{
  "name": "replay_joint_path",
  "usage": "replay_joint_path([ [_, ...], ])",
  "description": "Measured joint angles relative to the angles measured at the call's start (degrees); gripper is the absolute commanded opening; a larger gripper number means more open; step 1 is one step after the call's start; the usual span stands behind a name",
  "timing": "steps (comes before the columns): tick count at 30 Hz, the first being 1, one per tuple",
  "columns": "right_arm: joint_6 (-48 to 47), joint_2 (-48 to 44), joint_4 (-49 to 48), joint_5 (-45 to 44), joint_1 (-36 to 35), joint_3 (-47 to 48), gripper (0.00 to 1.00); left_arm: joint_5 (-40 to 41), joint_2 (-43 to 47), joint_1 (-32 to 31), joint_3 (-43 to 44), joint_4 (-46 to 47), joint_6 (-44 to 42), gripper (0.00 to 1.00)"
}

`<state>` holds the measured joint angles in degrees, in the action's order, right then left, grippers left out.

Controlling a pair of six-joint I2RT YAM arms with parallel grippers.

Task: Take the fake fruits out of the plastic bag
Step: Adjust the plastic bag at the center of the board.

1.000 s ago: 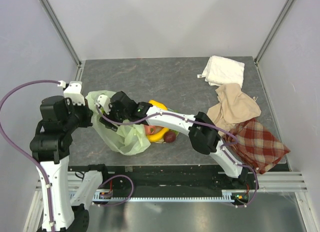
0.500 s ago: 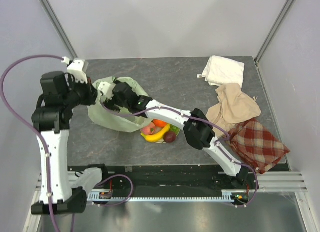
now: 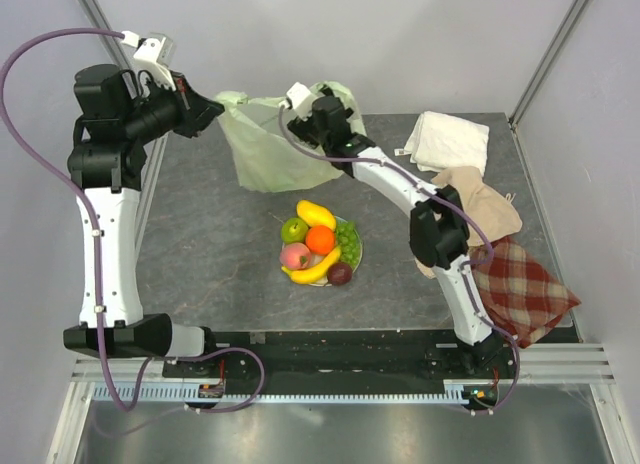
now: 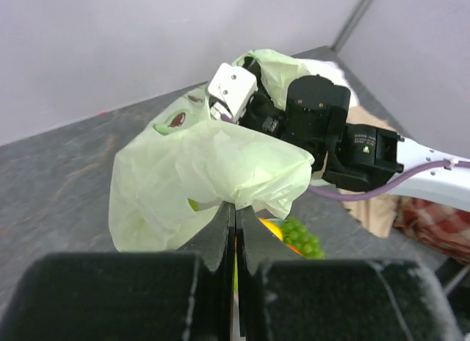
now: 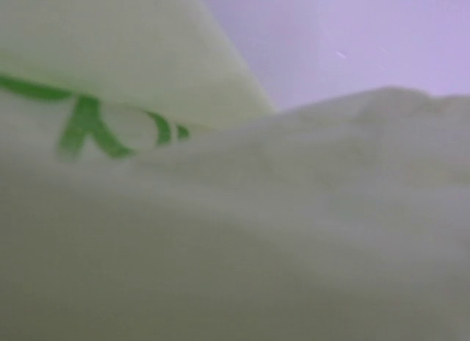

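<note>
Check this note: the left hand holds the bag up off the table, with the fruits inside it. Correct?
Not quite. The fruits are not inside the bag; the top view shows them heaped on the table, outside it. The left hand does hold the bag up.

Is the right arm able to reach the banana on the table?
Probably yes: the banana lies uncovered at the near side of the fruit pile, clear of the plastic bag hanging farther back. The right gripper, against that bag, must first come away from it.

White cloth [image 3: 449, 141], beige cloth [image 3: 480, 209], plaid cloth [image 3: 525, 289], grey table [image 3: 210, 254]
</note>
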<state>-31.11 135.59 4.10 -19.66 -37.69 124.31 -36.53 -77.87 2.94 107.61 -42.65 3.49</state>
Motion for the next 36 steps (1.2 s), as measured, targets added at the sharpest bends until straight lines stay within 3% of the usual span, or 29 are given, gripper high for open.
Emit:
replay_joint_path([
  [3,-0.94,-6.43,0.57,-1.20,2.95,-5.44,0.98,-2.60,-2.10,-1.81,0.00,2.78,2.34,0.02],
  [12,-2.05,-25.90,1.81,-1.75,13.53,-22.29,0.98,-3.89,-11.50,-15.82,-0.13,7.13,3.34,0.02],
  [17,-1.44,-36.41,3.96,-1.14,20.26,-33.14,0.98,-3.87,-20.15,-18.32,1.42,7.02,3.45,0.01],
  [23,1.60,-45.88,12.50,11.50,19.63,-42.27,0.88,-5.16,-20.98,-18.84,-1.64,4.90,3.52,0.02],
  [31,4.44,-46.99,17.59,23.74,17.31,-47.06,0.68,-7.08,-20.37,-22.10,-9.29,4.00,5.95,0.02],
  [36,5.44,-40.96,17.84,24.61,17.49,-47.04,0.64,-7.15,-20.33,-23.30,-9.57,3.78,6.40,0.02],
])
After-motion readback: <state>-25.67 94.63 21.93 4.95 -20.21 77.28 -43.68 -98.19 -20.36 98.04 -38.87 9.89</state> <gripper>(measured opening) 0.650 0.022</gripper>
